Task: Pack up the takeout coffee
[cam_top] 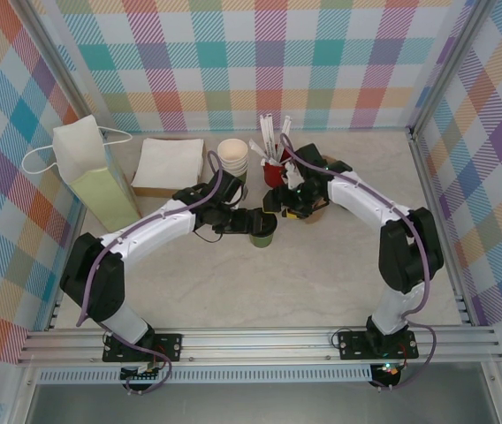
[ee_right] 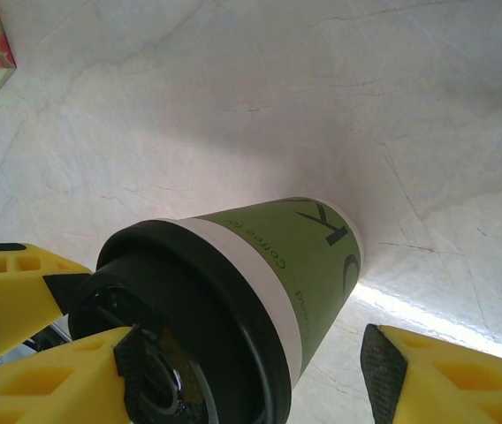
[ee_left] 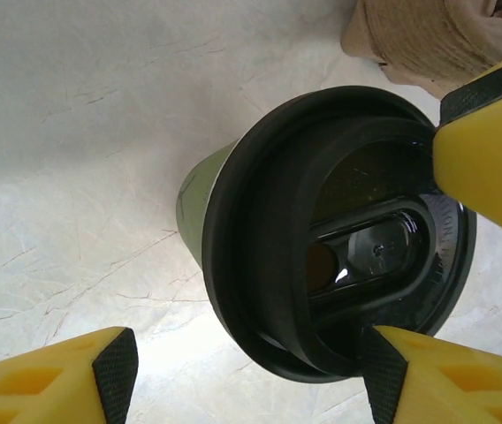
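The takeout coffee [cam_top: 262,228], a green-banded paper cup with a black lid, stands upright on the table's middle. My left gripper [cam_top: 247,218] comes at it from the left and my right gripper [cam_top: 280,208] from the right. In the left wrist view the lid [ee_left: 339,238] lies below the open left gripper [ee_left: 251,367]. One pad [ee_left: 382,375] rests over the lid's edge, the other stands clear on the table side. In the right wrist view the cup [ee_right: 260,274] sits between the open right gripper [ee_right: 255,371] fingers. One fingertip [ee_right: 136,375] is on the lid top, the other [ee_right: 382,367] is apart from the cup wall.
A white and green paper bag [cam_top: 92,172] stands at the back left. Beside it lie a stack of napkins [cam_top: 170,163], a stack of lidless cups [cam_top: 232,157] and a red cup of stirrers [cam_top: 274,170]. A brown paper item [cam_top: 318,213] sits under the right arm.
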`<state>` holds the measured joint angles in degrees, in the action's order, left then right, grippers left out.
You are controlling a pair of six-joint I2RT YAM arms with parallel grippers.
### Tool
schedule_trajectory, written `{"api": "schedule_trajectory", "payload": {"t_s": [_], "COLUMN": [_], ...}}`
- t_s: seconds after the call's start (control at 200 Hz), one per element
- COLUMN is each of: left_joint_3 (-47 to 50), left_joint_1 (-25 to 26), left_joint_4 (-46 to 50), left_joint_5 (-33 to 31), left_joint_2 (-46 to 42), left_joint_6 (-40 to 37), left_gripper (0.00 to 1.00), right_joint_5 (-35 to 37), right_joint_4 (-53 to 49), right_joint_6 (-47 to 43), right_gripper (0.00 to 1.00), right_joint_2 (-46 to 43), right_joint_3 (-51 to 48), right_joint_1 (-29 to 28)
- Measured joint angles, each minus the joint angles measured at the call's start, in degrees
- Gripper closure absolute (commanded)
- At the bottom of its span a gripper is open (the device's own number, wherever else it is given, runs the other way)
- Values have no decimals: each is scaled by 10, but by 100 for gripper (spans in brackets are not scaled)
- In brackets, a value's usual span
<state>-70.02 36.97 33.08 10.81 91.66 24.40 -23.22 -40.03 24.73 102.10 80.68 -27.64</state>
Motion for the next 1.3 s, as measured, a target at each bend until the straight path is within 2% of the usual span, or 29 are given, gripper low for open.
{"api": "schedule_trajectory", "payload": {"t_s": [0.28, 0.98, 1.3], "left_joint_3": [0, -1, 17], "left_joint_1": [0, 0, 0], "left_joint_4": [0, -1, -31], "left_joint_5": [-6, -10, -5], "left_joint_2": [0, 7, 5], "left_joint_6": [-11, -19, -19], "left_gripper": [34, 36, 36], "right_joint_5": [9, 15, 18], "right_joint_4": [-14, -34, -35], "right_joint_6": [-1, -16, -18], "right_gripper": [40, 49, 52], "right_joint_2": [13, 23, 23], "right_joint_3": [13, 27, 16], "right_joint_1": [-6, -10, -9]}}
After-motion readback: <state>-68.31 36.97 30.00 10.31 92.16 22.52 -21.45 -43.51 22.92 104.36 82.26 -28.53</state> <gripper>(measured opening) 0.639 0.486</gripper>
